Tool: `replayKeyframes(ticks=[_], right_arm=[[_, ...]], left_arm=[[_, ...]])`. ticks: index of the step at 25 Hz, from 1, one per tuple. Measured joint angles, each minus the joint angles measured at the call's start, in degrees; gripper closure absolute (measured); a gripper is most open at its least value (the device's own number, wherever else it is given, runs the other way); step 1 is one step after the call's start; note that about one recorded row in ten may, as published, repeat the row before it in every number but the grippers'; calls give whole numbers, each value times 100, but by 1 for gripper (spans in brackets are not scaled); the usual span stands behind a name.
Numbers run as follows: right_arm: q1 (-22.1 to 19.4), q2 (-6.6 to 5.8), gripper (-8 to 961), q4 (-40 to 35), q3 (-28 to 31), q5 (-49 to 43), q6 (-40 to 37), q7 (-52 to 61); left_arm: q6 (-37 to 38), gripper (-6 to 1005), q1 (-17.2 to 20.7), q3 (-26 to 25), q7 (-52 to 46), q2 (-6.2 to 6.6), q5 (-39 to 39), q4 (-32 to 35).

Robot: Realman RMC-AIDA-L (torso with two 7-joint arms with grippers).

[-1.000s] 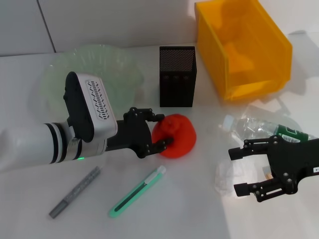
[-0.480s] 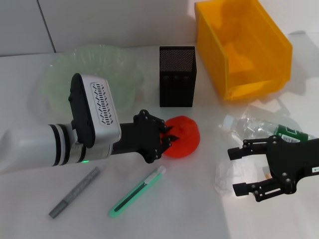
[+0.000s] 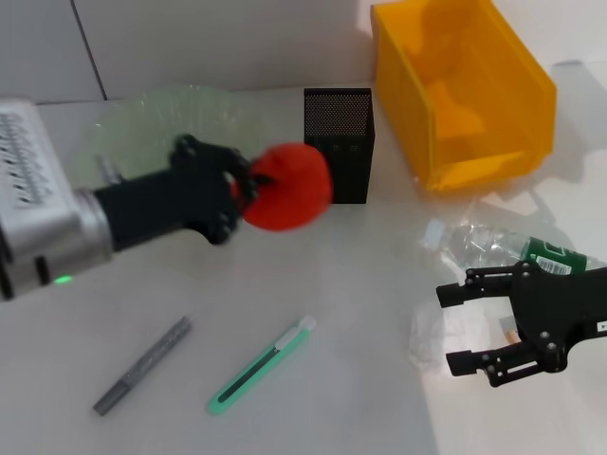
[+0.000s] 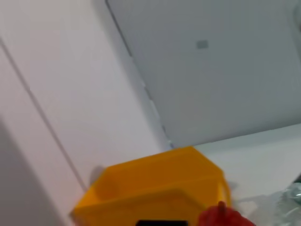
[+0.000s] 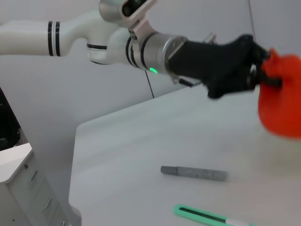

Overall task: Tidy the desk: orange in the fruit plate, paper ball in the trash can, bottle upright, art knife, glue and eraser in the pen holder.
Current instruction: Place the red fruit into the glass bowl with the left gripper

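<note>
Orange held off the surface by the left tool

Orange [image 3: 287, 187] sits clamped in the left tool [image 3: 248, 189], clear of the surface [image 3: 360, 313] and just in front of the black mesh pen holder [image 3: 338, 144]. The left arm reaches in nearly level from the robot's left, its black wrist section leading to the fruit and its white forearm behind. In the right wrist view the same arm stretches across with the orange [image 5: 280, 106] at its tip, well above the white surface [image 5: 141, 141].

Behind the arm, to the left of the pen holder, lies the pale green fruit plate [image 3: 142, 128]. To the right of the pen holder stands the yellow trash can [image 3: 460, 90].

Nearer the robot than the pen holder, the green art knife [image 3: 261, 365] lies flat, and the grey glue stick [image 3: 142, 365] lies flat to its left.

The right tool [image 3: 458, 325] hovers low, well to the right of the pen holder, its fingers spread apart and holding nothing. Just beside it a clear bottle [image 3: 498, 248] lies on its side, and a crumpled paper ball [image 3: 434, 338] rests on the surface between the spread fingers.
</note>
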Motion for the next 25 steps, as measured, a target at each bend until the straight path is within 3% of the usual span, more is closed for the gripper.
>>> replayKeyframes(ticks=[2,6,8,11,12,17,25], right_arm=[[-5,-1,119,0,-1,0,-10,0],[-10,-1,120,-16,-1,0,-44,0],[-14,-1,120,-31,-1,1,-46,0],[-15,7,120,-45,-1,1,-48,0],[-15,11,120,-49,-1,0,-49,0],[-22,30,120,-53,-1,0,-60,-1],[-41,48,120,-53,-1,1,-64,-52]], left_arm=[[-27,950,82,-382,26,-15,-5,27],[-57,949,92,-644,42,-23,-24,-16],[-493,950,-232,-1248,66,-25,-43,-636],[-493,950,-232,-1248,66,-25,-43,-636],[-1064,951,-787,-1467,95,-21,-26,-1531],[-1246,952,-935,-1446,110,-33,-12,-1761],[-1314,815,-985,-1431,78,-59,-49,-1807]])
